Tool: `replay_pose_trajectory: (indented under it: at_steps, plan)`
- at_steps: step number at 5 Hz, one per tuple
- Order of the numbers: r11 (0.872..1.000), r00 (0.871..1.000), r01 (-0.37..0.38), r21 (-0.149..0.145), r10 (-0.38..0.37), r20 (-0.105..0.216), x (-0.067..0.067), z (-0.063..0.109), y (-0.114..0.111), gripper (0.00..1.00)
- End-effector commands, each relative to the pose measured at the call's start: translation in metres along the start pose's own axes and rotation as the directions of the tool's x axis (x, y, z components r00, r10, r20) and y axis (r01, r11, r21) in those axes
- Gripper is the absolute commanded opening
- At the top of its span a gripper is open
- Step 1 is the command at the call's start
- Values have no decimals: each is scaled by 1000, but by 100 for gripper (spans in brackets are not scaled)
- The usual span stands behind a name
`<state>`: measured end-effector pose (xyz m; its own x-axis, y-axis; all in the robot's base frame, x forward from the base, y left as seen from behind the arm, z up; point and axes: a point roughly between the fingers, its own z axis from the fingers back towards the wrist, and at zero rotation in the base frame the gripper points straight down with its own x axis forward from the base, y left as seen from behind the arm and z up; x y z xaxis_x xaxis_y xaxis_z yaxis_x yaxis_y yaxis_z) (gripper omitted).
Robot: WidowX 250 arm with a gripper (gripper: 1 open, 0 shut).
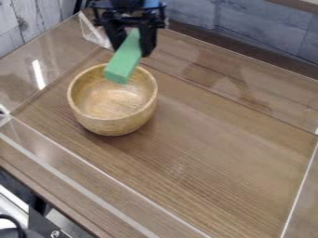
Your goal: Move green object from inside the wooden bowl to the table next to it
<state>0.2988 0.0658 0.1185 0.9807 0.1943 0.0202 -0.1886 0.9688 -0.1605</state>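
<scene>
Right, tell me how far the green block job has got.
Done: the pincer is shut on the green object, which hangs clear above the wooden bowl, and the bowl is empty. In hand: carrying the block above the bowl's far rim. Left: set it on the table beside the bowl and let go.

A brown wood-grain surface [211,139] fills most of the view, glossy, with pale glare toward 1 o'clock. Clear acrylic walls [149,209] border it: one runs along the near edge from 9 to 5 o'clock, another stands at the left toward 10 o'clock, catching reflections. Behind, from 12 to 2 o'clock, is a grey weathered plank wall [248,28]. At 7 o'clock, below the edge, lies dark floor [13,218] with some blurred dark gear.
</scene>
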Motion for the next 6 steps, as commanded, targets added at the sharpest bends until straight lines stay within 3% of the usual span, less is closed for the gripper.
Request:
replay_pose_trajectory:
  at_steps: [1, 4, 6]
  plan:
    - [995, 991, 101, 15, -102, 82, 11, 21, -8, 0]
    - [986, 985, 164, 39, -166, 54, 12, 3, 8, 0]
    - [985, 984, 168, 48, -170, 44, 18, -12, 1, 0]
